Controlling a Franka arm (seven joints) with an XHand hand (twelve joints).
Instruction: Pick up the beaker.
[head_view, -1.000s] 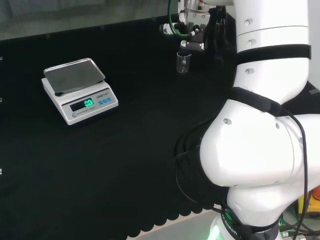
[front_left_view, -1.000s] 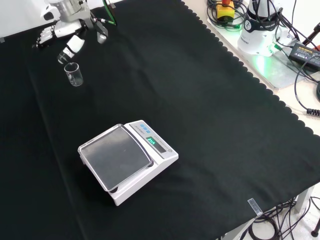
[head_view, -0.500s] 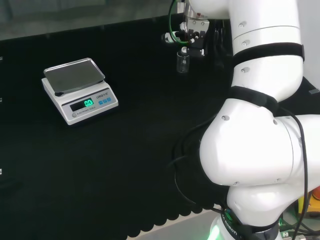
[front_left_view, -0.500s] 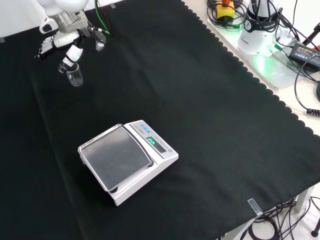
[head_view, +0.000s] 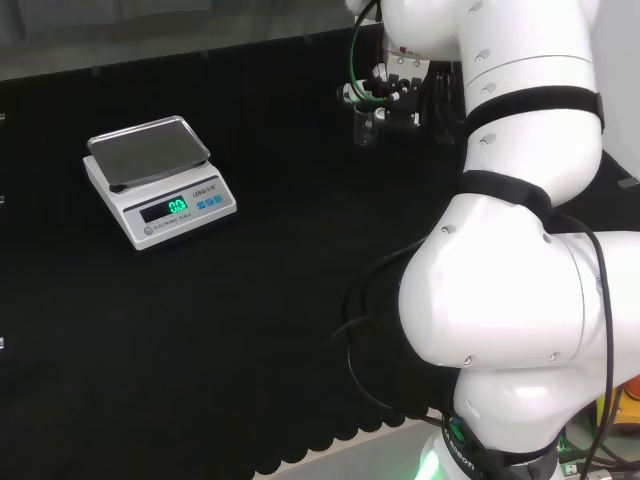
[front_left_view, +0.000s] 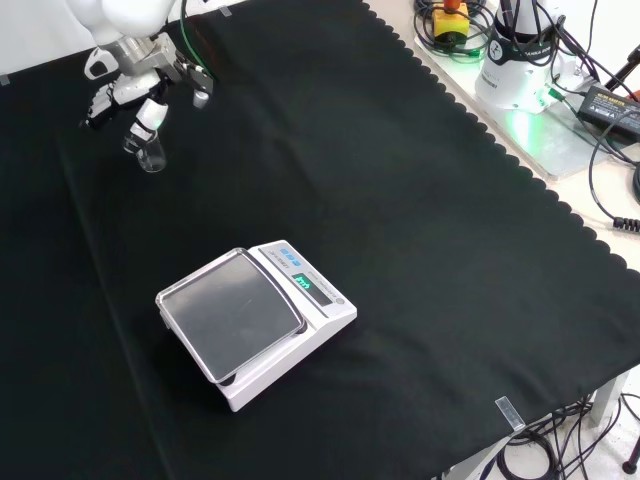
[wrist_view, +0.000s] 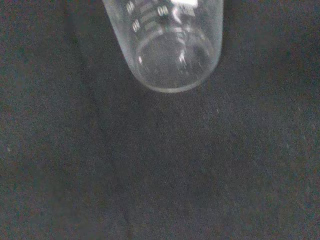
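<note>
Reaching down at the far corner of the cloth, the hand (front_left_view: 135, 88) has its fingers (front_left_view: 150, 112) right at the beaker (front_left_view: 151, 152), and that is about as far as the job looks to have got. From the front view, one white finger lies on or just over the rim, while the others spread out to the view's left, apart from the glass. Whether any of them has curled round the wall I cannot tell; nothing plainly shows a pinch.

From the head view, the beaker (head_view: 364, 124) sits just left of the hand (head_view: 392, 88), partly masked by it, and appears to be upright on the surface (head_view: 300, 300). Past the palm, the wrist camera sees the clear graduated beaker (wrist_view: 170, 45) close up with black cloth beneath its base.

My judgement: the approach is done, the closing of the fingers and the lift are both left to do.

A scale (front_left_view: 255, 320) stands well apart, nearer the middle of the cloth, clear of the work.
</note>
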